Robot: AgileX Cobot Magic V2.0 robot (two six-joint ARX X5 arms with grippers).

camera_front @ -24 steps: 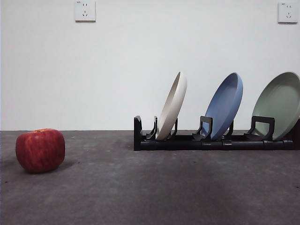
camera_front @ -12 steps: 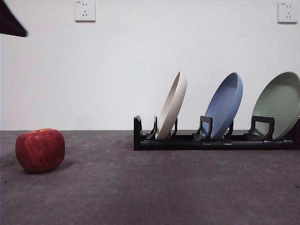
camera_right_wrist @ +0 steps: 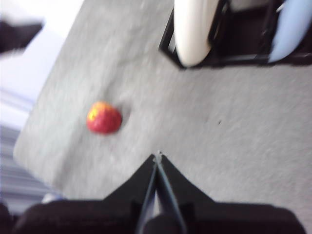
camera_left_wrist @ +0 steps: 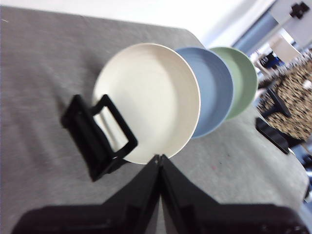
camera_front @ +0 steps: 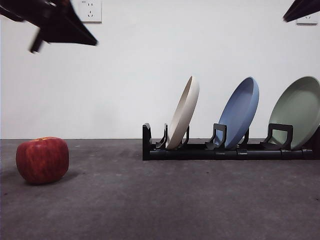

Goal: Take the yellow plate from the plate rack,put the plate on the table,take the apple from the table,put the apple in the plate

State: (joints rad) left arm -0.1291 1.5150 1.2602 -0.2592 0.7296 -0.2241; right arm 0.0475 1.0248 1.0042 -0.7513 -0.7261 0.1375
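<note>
The yellow plate is cream-coloured and stands tilted in the first slot of the black plate rack. The left wrist view shows its hollow face. My left gripper is shut and empty, hanging in the air short of the plate's rim. Its arm is the dark shape at the top left of the front view. The red apple rests on the table far left of the rack. My right gripper is shut, high above the table, with the apple ahead of it.
A blue plate and a pale green plate stand in the following rack slots. The right arm shows only as a black tip at the top right. A white wall with sockets stands behind the table.
The dark arm at the top left has come much further into the front view, moving right and down. A black tip has appeared at the top right. Apple and plates have not moved.
</note>
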